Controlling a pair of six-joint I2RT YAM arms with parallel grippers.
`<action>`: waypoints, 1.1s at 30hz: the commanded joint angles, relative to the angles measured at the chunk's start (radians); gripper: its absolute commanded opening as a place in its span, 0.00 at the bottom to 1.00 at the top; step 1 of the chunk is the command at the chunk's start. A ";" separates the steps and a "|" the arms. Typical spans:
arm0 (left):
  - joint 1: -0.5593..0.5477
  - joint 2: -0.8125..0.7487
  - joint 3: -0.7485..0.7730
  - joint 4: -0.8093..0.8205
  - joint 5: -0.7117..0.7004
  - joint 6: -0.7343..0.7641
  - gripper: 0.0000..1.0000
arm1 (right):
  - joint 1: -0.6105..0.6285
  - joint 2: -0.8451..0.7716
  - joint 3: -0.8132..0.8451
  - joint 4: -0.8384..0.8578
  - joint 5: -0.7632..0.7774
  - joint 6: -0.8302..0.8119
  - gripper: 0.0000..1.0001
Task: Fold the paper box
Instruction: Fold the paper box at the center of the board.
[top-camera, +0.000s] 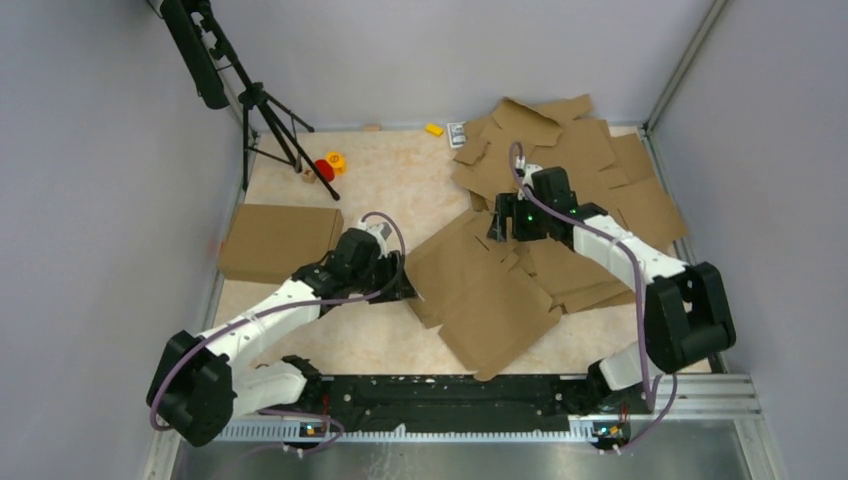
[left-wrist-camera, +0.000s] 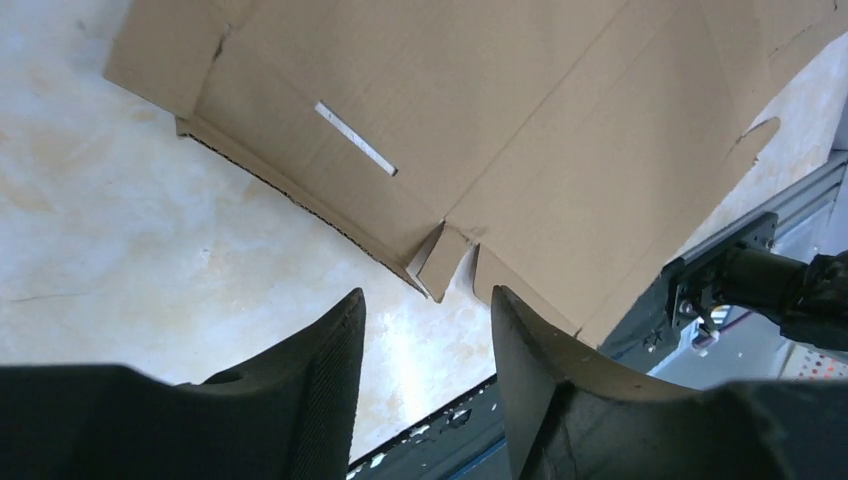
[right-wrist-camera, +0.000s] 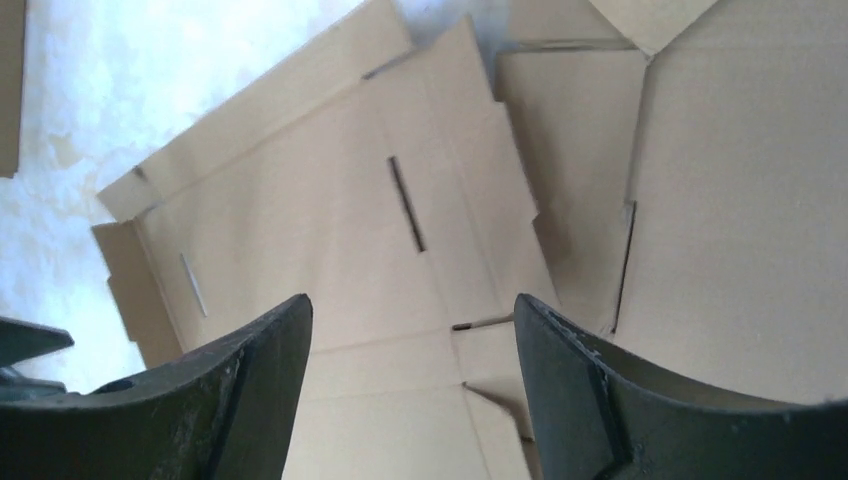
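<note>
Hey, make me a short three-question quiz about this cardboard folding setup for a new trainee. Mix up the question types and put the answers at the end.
1. True or false: the left tool is clamped on the paper box.
2. Where does the pile of spare cardboard blanks lie? A) far right of the table B) near left corner C) middle of the front edge
3. Fill in: the black tripod stands at the far ___ of the table.
Key: 1 false, its jaws stand apart with nothing between them. 2 A. 3 left.
</note>
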 joint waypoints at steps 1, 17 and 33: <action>0.036 -0.032 0.092 -0.092 -0.086 0.063 0.50 | 0.065 -0.175 -0.024 -0.056 0.103 -0.040 0.73; 0.234 0.156 0.171 -0.036 -0.256 0.064 0.00 | 0.275 -0.234 -0.260 0.347 0.012 0.112 0.00; 0.238 0.387 0.226 -0.041 -0.294 0.039 0.00 | 0.299 0.099 -0.286 0.699 -0.078 0.031 0.00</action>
